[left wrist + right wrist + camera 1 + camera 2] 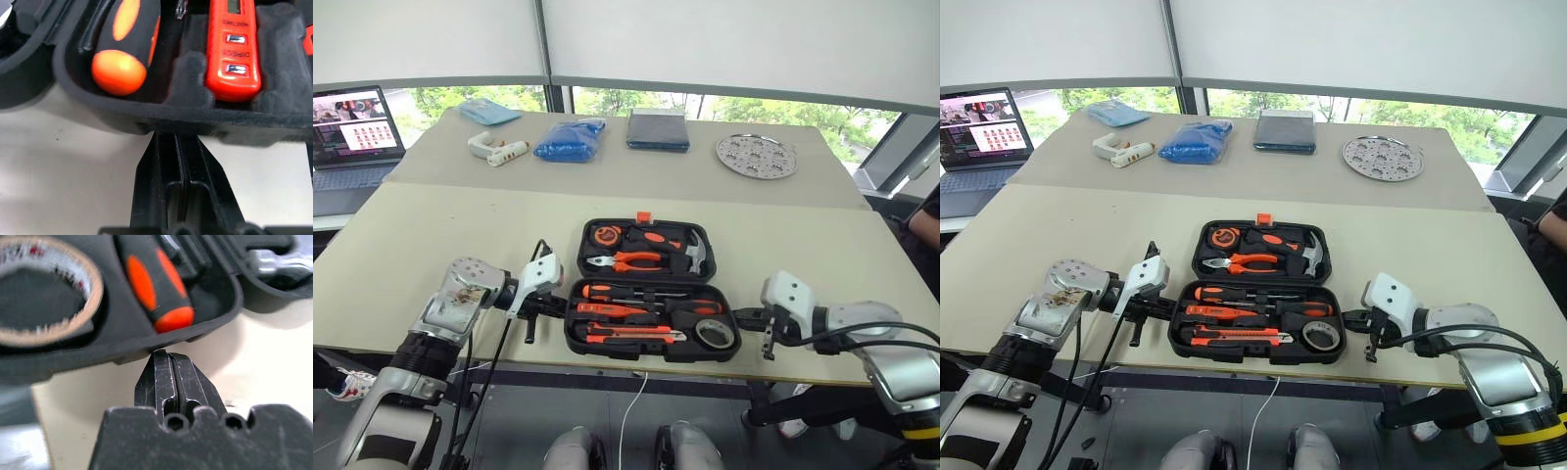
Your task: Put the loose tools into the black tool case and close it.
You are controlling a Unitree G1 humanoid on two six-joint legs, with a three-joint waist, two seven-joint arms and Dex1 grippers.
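Currently the black tool case [651, 291] lies open flat on the table [431, 245], long axis running left to right, lid half away from the robot and tray half toward it. All loose tools sit in the tray: two screwdrivers [636, 293], slim orange tool [607, 310], utility knife [631, 336], tape roll [715, 334]. Pliers [628, 260], hammer [697, 253] and tape measure [605, 235] sit in the lid half.

Left tool [540, 305]: fingers pressed together, holding nothing, tips at the case's left end wall, just under the rim. Left wrist view shows the tips meeting the tray's outer edge below a screwdriver handle.

Right tool [751, 317]: fingers also together, empty, tips at the case's right end wall, beside the tape roll. Contact looks likely in both wrist views, not certain.

Judgement: packing done, closing remains. Case sits squarely between the two tools, each about equally near its own end. Hinge line runs along the case's middle, so whichever half gets lifted must swing across that line onto the other.
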